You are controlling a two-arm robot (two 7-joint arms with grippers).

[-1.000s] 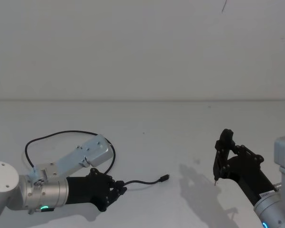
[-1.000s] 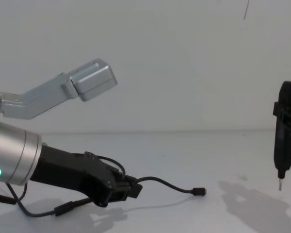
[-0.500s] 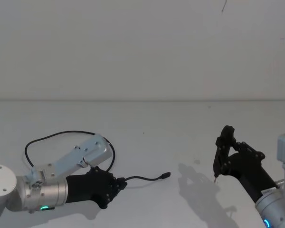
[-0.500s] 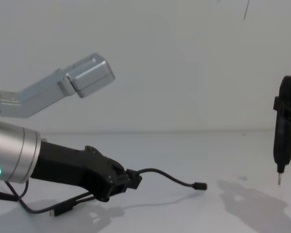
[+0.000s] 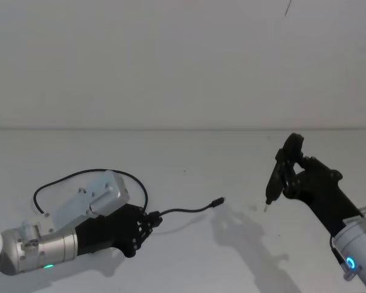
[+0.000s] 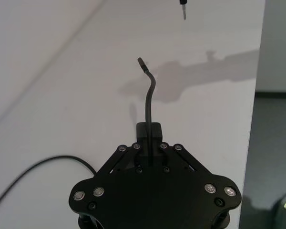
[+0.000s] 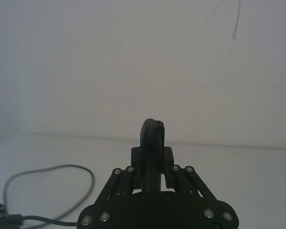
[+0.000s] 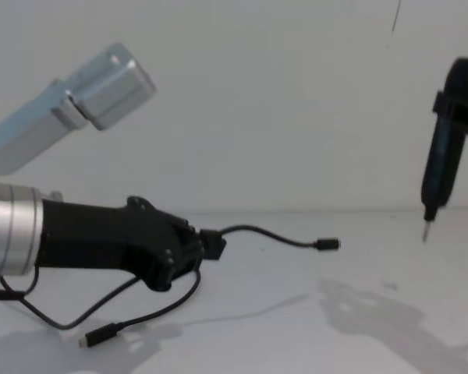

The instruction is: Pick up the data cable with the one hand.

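The data cable (image 5: 183, 211) is a thin black cord. My left gripper (image 5: 147, 221), low at the left, is shut on it a short way back from one plug (image 5: 218, 202). That end sticks out forward and hangs above the table (image 8: 269, 234). The rest loops behind my left arm (image 5: 79, 175), and the other plug (image 8: 93, 338) lies on the table. In the left wrist view the cable (image 6: 149, 98) comes out from between the shut fingers (image 6: 149, 138) and bends on the way to its plug. My right gripper (image 5: 291, 177), raised at the right, is shut on a slim black pen-like tool (image 8: 441, 167) that points down.
The white table (image 5: 189, 152) meets a plain white wall behind. Its right edge shows in the left wrist view (image 6: 255, 114), with dark floor beyond. The pen tool's metal tip (image 5: 266, 206) hangs above the table, right of the cable's free plug.
My left gripper has risen with the cable, lifting the free plug off the table. The right arm has lifted the pen tool higher and a little to the left.
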